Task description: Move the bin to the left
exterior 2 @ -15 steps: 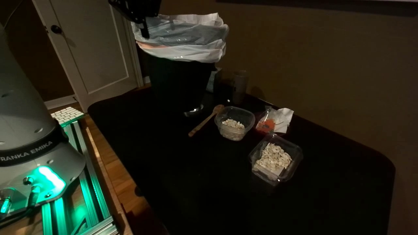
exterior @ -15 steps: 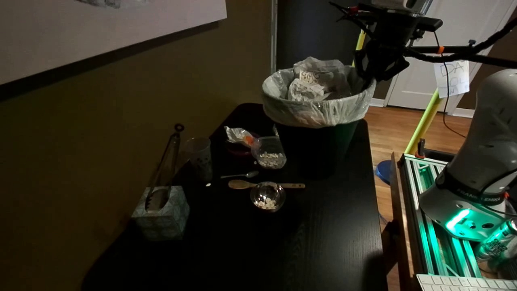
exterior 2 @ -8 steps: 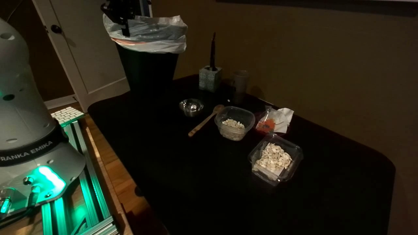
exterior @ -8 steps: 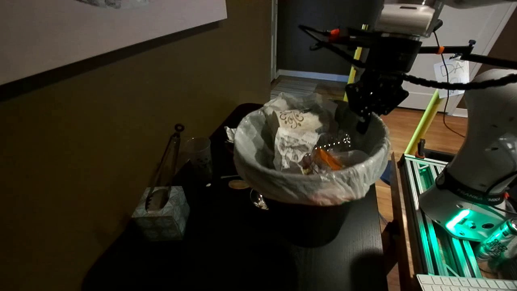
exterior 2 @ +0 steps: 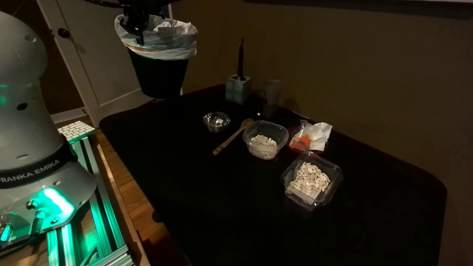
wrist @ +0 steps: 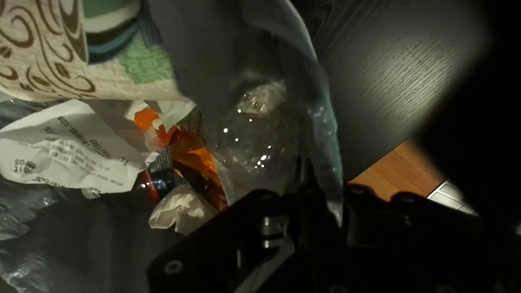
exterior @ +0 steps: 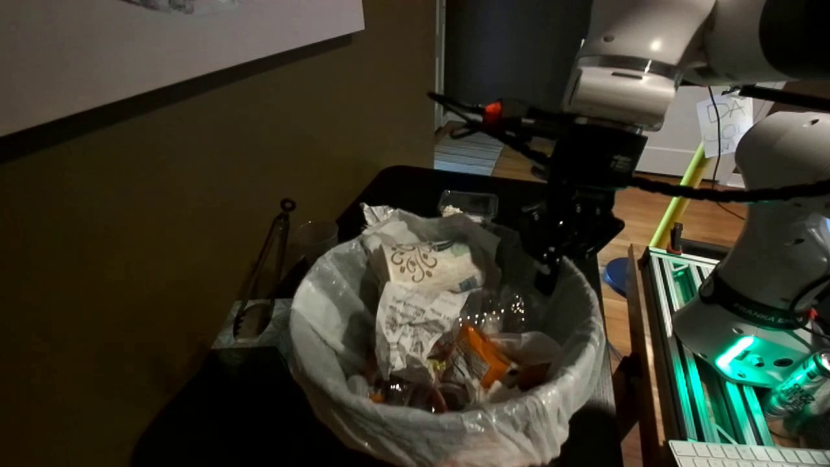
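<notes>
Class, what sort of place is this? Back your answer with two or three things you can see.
Probably a room in a home, set up for robot trials. The pale panelled door and long brown wooden spoon suggest a household; the white jointed robot arm points to trials.

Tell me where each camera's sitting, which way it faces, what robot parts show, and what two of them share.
Exterior view: above the end of the table far from the bin, facing it past the wooden spoon; base, part of the arm and gripper show.
Exterior view: above the bin's end, facing roughly the opposite way, down onto the rubbish; arm, gripper and base show.
Wrist view: on the wrist, facing down past the gripper onto printed paper; gripper close up.
Both exterior views share the bin, gripper, base and pale box.
</notes>
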Action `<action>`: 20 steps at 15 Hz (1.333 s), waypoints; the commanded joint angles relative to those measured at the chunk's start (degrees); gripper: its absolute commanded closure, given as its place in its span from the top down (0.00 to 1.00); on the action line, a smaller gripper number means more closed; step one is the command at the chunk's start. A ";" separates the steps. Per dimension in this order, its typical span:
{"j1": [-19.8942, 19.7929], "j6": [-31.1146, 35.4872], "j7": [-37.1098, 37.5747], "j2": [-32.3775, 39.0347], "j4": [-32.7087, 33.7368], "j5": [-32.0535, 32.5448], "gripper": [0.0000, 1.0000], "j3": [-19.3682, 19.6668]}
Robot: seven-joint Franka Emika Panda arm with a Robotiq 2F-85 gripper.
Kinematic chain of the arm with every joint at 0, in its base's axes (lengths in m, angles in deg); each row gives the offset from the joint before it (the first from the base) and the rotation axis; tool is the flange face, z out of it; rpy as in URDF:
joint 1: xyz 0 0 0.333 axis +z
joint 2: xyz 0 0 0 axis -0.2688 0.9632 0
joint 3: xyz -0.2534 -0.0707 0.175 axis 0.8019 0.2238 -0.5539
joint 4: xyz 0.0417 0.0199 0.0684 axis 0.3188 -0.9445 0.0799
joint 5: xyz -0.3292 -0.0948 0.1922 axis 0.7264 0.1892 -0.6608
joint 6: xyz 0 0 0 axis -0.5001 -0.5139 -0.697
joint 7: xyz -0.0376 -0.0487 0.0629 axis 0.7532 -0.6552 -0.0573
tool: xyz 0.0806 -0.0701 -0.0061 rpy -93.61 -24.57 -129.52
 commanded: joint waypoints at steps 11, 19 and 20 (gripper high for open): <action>2.07 20.83 -3.01 25.59 9.14 -3.21 0.01 -8.74; -5.05 29.22 0.30 30.51 9.62 7.55 0.01 -13.63; -6.15 29.17 0.63 30.93 9.68 9.01 0.01 -14.02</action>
